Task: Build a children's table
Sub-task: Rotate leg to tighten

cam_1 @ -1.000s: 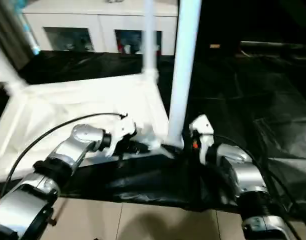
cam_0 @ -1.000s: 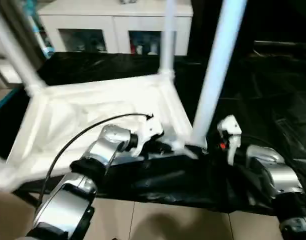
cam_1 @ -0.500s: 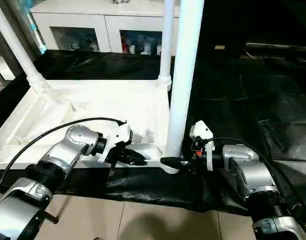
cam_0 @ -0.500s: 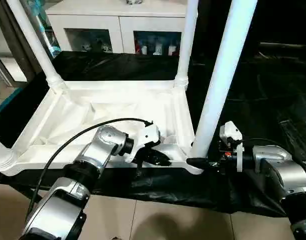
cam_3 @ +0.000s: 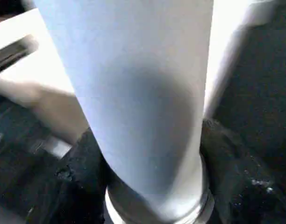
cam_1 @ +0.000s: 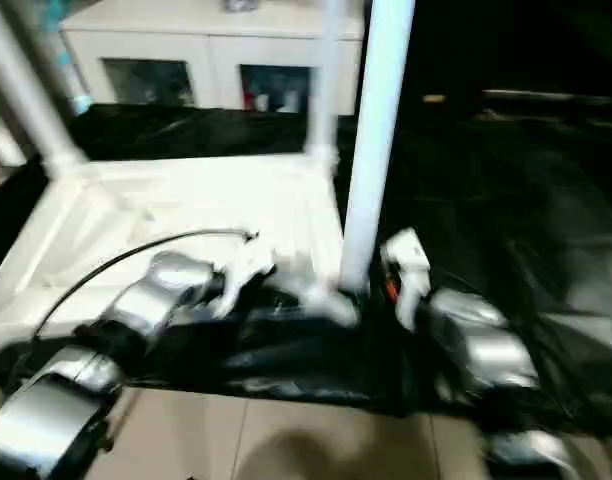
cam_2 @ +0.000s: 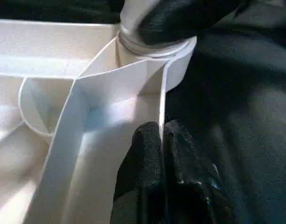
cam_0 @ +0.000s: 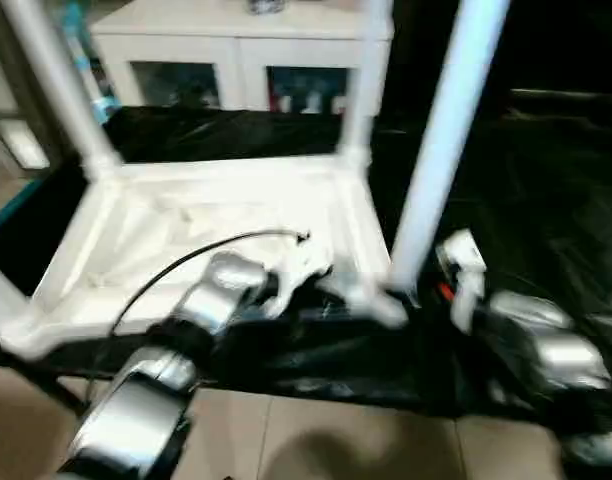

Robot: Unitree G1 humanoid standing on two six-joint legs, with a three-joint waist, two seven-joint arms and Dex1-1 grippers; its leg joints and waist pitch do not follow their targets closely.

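The small white plastic children's table (cam_0: 201, 235) lies upside down on black sheeting (cam_1: 506, 210), legs pointing up. The step in hand looks like seating the near leg (cam_0: 441, 150) in its corner socket (cam_2: 154, 46). The right gripper (cam_3: 147, 154) is clamped around that leg's base; the left gripper (cam_2: 161, 140) is pinched together on the tabletop's thin rim just beside the socket. Next likely calls for pressing or twisting the leg home while the rim is steadied. Leg tops are cut off, and whether the leg is fully seated is hard to judge.
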